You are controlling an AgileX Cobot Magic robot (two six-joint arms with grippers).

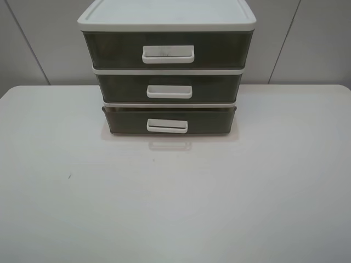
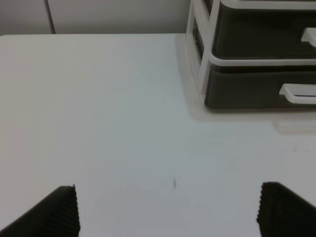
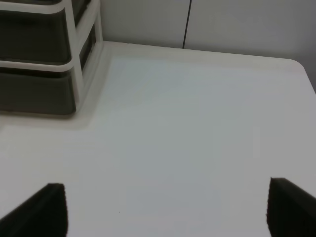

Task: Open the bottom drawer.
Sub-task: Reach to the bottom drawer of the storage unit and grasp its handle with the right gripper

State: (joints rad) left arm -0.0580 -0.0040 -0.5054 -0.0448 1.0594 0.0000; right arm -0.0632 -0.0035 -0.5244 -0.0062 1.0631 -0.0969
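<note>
You had the white bench (image 1: 175, 219) carrying a three-tier plastic drawer cabinet (image 1: 167, 13) with a white frame and lid. In the high view it stood at the bench's 12 o'clock edge, close to the pale panelled wall (image 1: 44, 38). The wide, shallow, smoky grey-brown translucent plastic bottom drawer (image 1: 126, 123) sat lowest in the stack, resting just above the bench top. Its front faced 6 o'clock and its corners flared slightly past the frame above. Its small flat white loop handle (image 1: 167, 126) lay centred on that front, with nothing touching it. As far as you could judge, the drawer looked pushed in, its face about level with the frame. Directly above it, toward 12 o'clock, sat the middle drawer (image 1: 118, 87) and then the taller top drawer (image 1: 112, 50), each with its own white handle. A tiny dark speck (image 1: 69, 176) marked the bench toward 8 o'clock of the cabinet. Your left tool (image 2: 168, 211) hung over bare bench with its ribbed black fingers (image 2: 57, 215) spread wide and gripping nothing, well apart from the cabinet's front-left corner. Your right tool (image 3: 165, 212) hung likewise over bare bench, its dark fingers (image 3: 42, 212) spread wide and empty, well apart from the cabinet's front-right corner.
</note>
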